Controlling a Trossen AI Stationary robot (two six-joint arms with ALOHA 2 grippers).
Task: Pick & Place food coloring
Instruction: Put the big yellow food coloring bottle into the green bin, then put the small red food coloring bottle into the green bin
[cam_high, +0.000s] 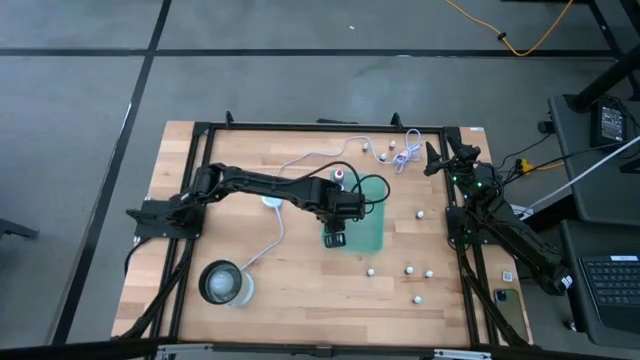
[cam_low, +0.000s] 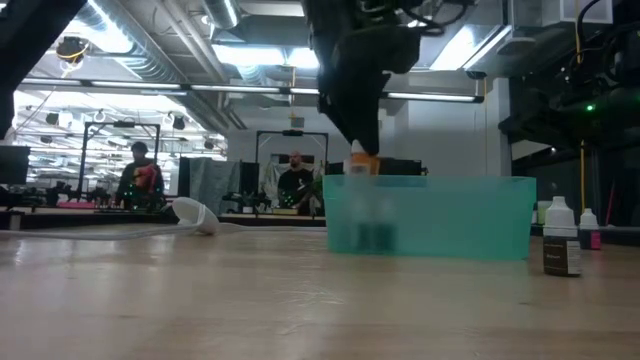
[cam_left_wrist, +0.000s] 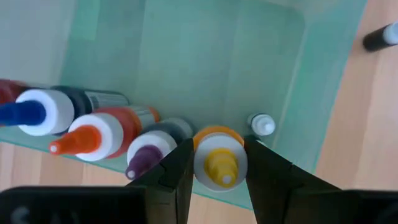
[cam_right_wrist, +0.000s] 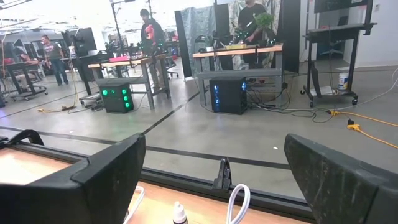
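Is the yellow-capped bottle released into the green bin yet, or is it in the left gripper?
In the left gripper: both fingers press the yellow-capped bottle over the green bin.

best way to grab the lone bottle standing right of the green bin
Grip the dark body of the bottle from above, fingers on opposite sides below the white cap. It stands upright and apart from the green bin. The left gripper already holds a yellow-capped bottle.

bottle labels (cam_left_wrist: 106, 98): too blurred, nothing readable
bottle on tabletop (cam_low: 561, 238): dark label, no legible text
room background: no readable signs or numbers
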